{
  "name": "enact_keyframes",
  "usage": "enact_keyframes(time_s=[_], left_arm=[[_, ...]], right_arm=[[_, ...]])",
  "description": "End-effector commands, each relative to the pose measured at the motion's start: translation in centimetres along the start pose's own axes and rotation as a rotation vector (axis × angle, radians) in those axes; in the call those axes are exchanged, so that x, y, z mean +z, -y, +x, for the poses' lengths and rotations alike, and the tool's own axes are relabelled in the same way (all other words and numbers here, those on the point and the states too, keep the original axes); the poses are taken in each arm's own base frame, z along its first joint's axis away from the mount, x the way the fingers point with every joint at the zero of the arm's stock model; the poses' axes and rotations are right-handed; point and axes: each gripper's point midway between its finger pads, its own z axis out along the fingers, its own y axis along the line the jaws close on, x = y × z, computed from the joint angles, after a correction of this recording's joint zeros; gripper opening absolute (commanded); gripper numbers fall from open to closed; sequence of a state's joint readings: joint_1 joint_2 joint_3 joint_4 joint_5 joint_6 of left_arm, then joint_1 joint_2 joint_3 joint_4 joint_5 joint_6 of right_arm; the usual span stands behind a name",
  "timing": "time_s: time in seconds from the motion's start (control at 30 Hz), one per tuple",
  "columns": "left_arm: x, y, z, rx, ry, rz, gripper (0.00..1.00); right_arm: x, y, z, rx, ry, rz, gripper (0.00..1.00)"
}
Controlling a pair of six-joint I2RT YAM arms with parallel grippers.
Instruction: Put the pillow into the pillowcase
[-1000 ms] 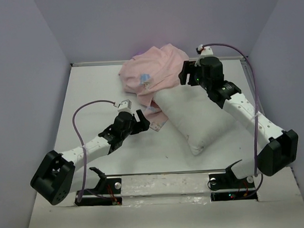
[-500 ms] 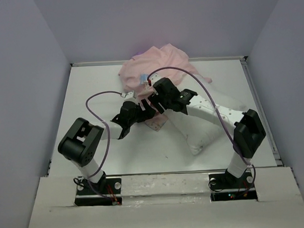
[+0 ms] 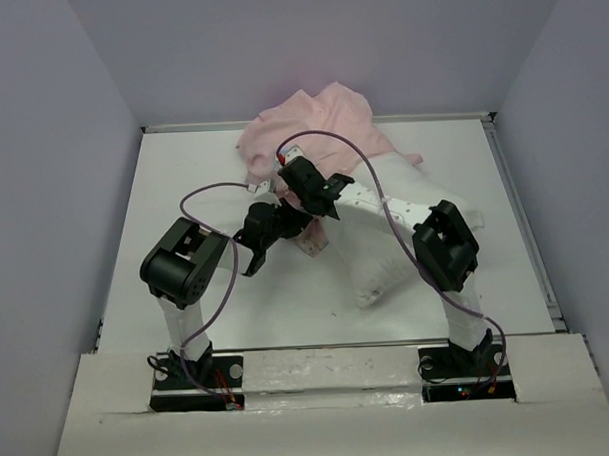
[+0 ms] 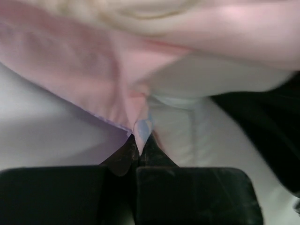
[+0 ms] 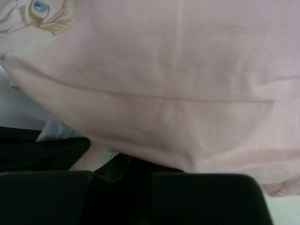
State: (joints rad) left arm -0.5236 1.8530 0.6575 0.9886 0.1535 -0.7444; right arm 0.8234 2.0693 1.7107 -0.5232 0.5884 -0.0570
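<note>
- The pillowcase (image 3: 316, 128) lies bunched up at the middle of the far edge of the desk (image 3: 183, 192), pale pink side mostly up, with a loose corner trailing toward the desk's centre.
- The pillow (image 3: 415, 234) lies outside it, slanting from near the far right corner down toward the middle of the near edge. Its far end touches the pink heap.
- The left fingers (image 4: 140, 145) are pinched tight together on a narrow fold of the pillowcase's hem, where a sliver of bluish print shows. White pillow fabric lies just beyond the fold, on the right in the left wrist view.
- The right fingers (image 3: 306, 206) sit just beside the left ones, above the trailing corner near the desk's centre. The right arm reaches across the pillow to get there.
- In the right wrist view, pink cloth drapes over almost everything, with a printed cartoon eye at the upper left. The tips are hidden beneath it, so I cannot tell whether the right fingers are closed or hold any cloth.
</note>
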Motion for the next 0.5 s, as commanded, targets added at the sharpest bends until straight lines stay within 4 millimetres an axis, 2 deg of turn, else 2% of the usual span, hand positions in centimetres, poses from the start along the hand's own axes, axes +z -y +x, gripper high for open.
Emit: enact_keyframes(time_s=[0.0,0.03,0.07,0.17,0.2,0.23,0.3,0.33,0.43,0.47], left_arm=[[-1.9,6.5,-2.4,-0.013,0.074,0.249,0.0],[-2.7,7.9,-2.6,-0.016,0.08,0.292,0.0],[-3.4,8.7,-1.4,-0.016,0.045,0.325,0.0],[-5.2,11.9,-0.5,-0.019,0.013,0.434,0.0],[-5.9,13.1,0.6,-0.013,-0.018,0.471,0.0],[-6.5,14.1,0.8,-0.009,-0.021,0.501,0.0],[-7.5,15.7,1.7,-0.004,-0.051,0.556,0.0],[-8.4,17.2,2.3,0.002,-0.063,0.601,0.0],[-10.1,19.0,3.5,0.006,-0.095,0.667,0.0],[-10.5,19.0,4.0,0.002,-0.11,0.675,0.0]], right_arm=[[-1.7,-0.1,-6.4,0.365,0.157,-0.216,0.0],[-2.2,0.5,-7.3,0.414,0.187,-0.238,0.0],[-3.9,0.8,-9.7,0.488,0.261,-0.289,0.0],[-5.9,2.4,-13.0,0.603,0.371,-0.319,0.0],[-7.0,3.7,-14.8,0.673,0.439,-0.33,0.0],[-7.7,4.1,-15.7,0.705,0.472,-0.342,0.0],[-9.2,6.3,-17.8,0.79,0.57,-0.322,0.0],[-9.8,7.0,-18.5,0.814,0.599,-0.316,0.0],[-11.4,10.1,-20.5,0.881,0.688,-0.259,0.0],[-12.4,11.3,-21.3,0.893,0.727,-0.238,0.0]])
